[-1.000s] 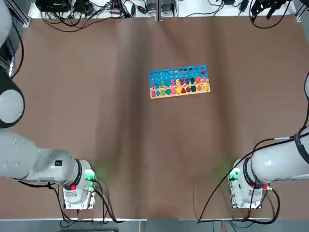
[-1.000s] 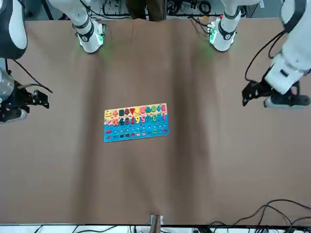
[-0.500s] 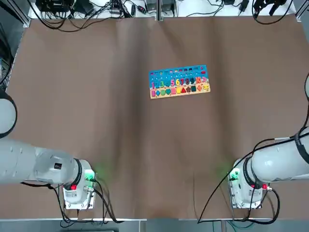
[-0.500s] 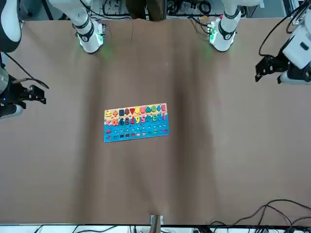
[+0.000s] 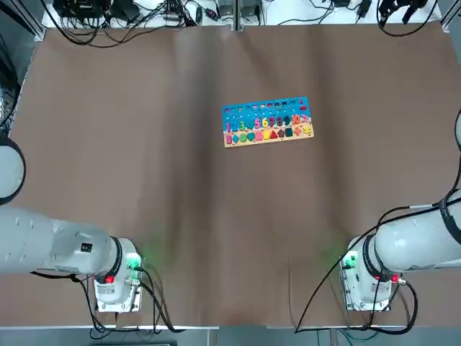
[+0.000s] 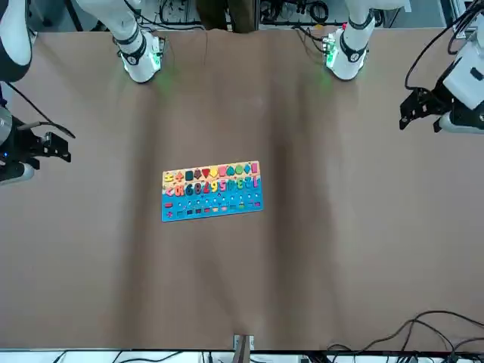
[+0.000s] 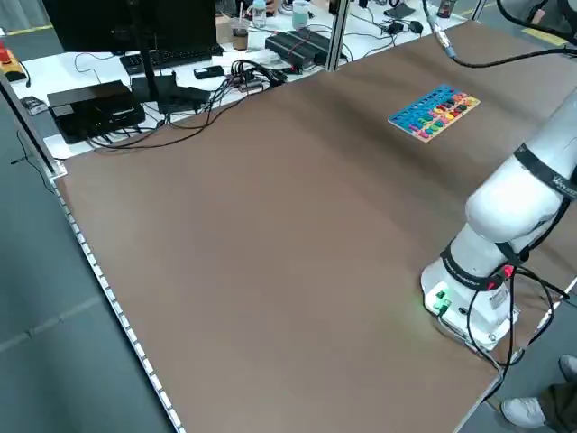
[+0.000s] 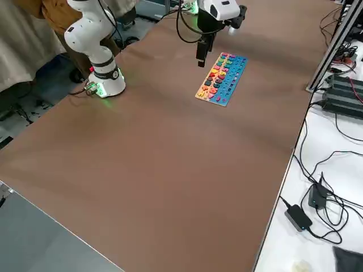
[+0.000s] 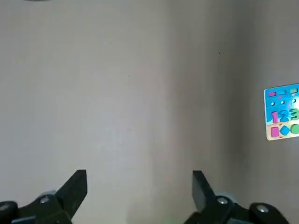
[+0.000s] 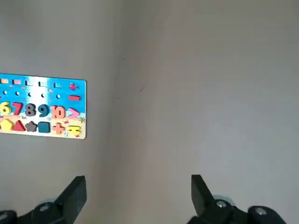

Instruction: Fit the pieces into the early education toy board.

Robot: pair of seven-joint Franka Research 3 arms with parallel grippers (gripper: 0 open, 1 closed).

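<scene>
- The left hand (image 9: 140,173) is held above the surface (image 5: 216,216) on the robot's left, spread wide with nothing gripped. For an approach, that spread should be narrowed to little more than a piece's width, so that neighbours are not knocked.
- The puzzle board (image 10: 83,93) lies flat on the surface between the two arms, slightly askew, towards the far edge. Its slant should be matched by the wrist before anything is lowered.
- At the board's left end, the pink 1 (image 9: 274,116) is seen above the pink square (image 9: 274,132). Whether either is fully seated cannot be told; the job seems to be at its start, and a check from straight above would be wise.
- At the board's right end, the orange 10 (image 10: 58,112) sits beside the pink angled sign (image 10: 73,113), with the red bar (image 10: 74,98) above. If one of these is to be handled, it should be pinched by its sides, squared over its recess, then pressed down gently. With a hard or slanted push, the light board could be slid or the piece jammed.
- The right hand (image 10: 138,177) is held above the surface on the robot's right, also wide and empty. The right end should be left to it, so that the arms are not crossed.
</scene>
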